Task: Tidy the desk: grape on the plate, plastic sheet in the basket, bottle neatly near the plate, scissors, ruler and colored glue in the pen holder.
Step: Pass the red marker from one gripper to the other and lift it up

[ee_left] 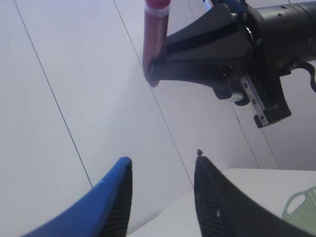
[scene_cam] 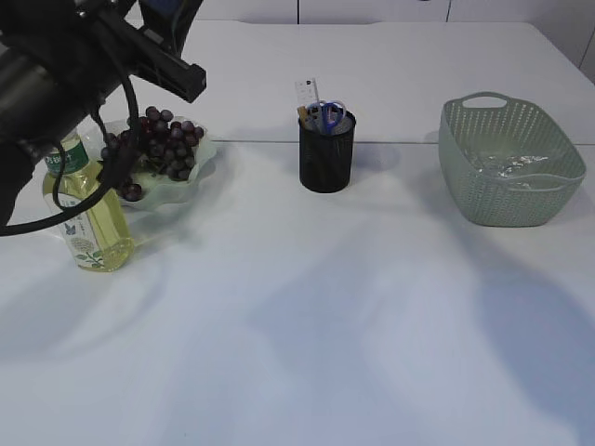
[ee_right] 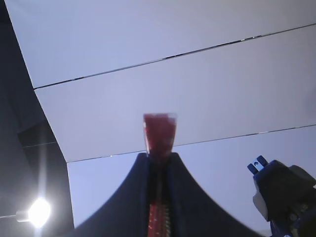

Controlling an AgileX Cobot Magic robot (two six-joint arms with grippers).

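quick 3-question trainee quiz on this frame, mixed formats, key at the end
1. True or false: the grapes lie on the plate.
2. What does the right gripper hold? A) scissors B) red glue tube C) ruler
3. Fill in: the bottle stands ___ on the table, beside the plate.

Also in view: pen holder with scissors; basket; left gripper open, holding nothing.

Key: 1 true; 2 B; 3 upright
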